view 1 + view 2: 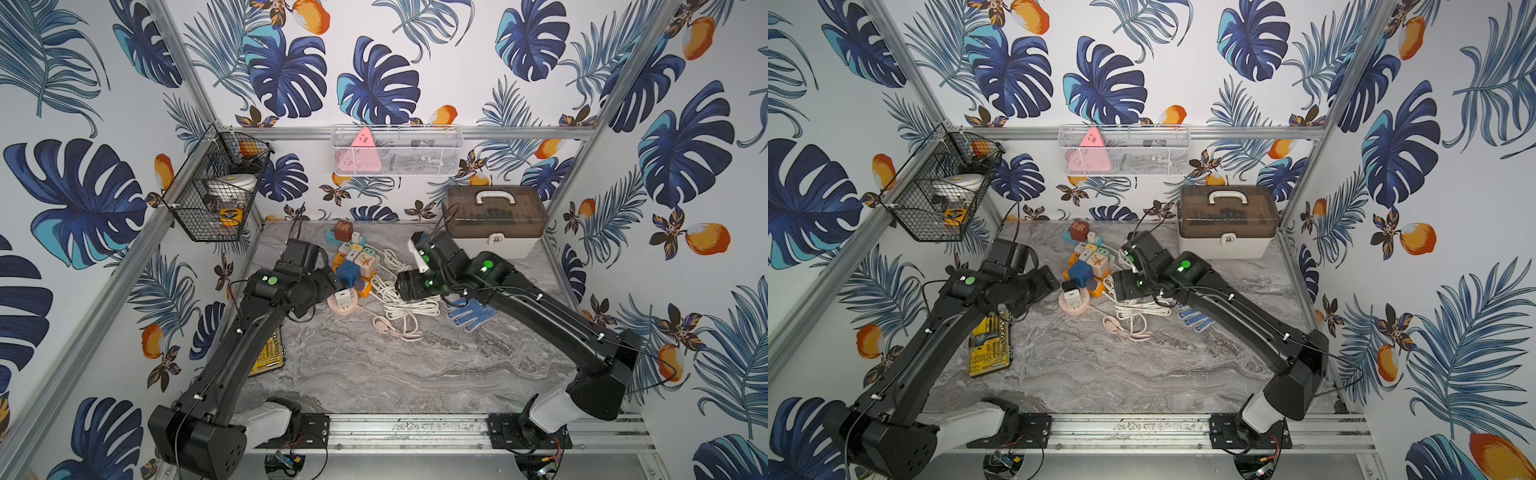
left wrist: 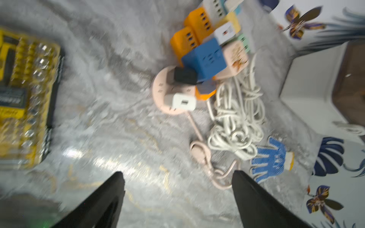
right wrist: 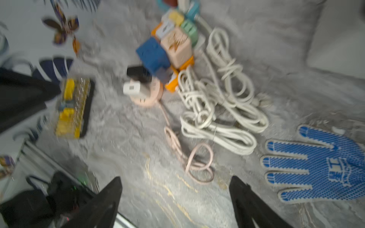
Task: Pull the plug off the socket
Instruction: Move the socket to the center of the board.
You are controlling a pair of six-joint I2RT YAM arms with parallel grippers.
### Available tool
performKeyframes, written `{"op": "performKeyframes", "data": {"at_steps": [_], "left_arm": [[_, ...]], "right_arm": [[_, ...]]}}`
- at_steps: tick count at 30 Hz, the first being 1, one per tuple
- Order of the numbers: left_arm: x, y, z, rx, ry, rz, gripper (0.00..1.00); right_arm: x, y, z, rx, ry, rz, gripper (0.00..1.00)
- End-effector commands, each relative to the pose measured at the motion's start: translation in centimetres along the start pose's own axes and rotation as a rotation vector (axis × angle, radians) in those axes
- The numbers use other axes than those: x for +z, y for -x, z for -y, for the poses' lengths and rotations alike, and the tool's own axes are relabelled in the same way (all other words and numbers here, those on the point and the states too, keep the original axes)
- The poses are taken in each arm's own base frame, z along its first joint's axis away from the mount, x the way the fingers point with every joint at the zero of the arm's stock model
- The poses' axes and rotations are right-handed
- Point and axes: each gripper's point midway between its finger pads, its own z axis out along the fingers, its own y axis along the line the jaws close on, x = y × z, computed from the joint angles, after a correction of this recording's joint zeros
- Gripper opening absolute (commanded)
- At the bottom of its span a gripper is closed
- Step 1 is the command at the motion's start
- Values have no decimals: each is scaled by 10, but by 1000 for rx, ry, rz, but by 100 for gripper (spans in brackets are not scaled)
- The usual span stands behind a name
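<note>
Left wrist view: approach step, left gripper [image 2: 177,173] and right gripper [image 3: 175,177] spread, empty. Next, probably: closing on white charger [image 2: 183,102], steadying round pink socket [image 2: 160,89], pulling straight.

Plug [image 1: 343,297] on socket [image 1: 335,309], left of cables [image 1: 401,300]
</note>
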Motion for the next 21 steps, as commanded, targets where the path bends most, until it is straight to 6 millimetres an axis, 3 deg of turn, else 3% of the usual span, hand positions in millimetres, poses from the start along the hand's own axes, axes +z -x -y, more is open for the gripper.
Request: {"op": "performKeyframes", "data": {"at_steps": [1,4,8,11,14,18,21], "left_arm": [[-7,-28,-28,-12,65,-80,90],[-8,-37,-42,-33,107,-92,89],[-6,-43,-54,-57,146,-102,88],[-9,-46,-60,-71,156,-97,86],[-13,-48,-65,-89,154,-83,86],[-22,-47,-79,-112,205,-47,85],[-34,-42,-82,-126,214,-9,84]], "right_arm": [[26,-37,-18,-140,-15,-131,80],[65,-57,-43,-185,33,-234,73],[110,-69,-68,-260,46,-302,68],[141,-70,-72,-281,19,-316,66],[158,-59,-78,-292,13,-274,64],[174,-45,-87,-251,7,-245,83],[191,-37,-87,-210,-41,-240,86]]}}
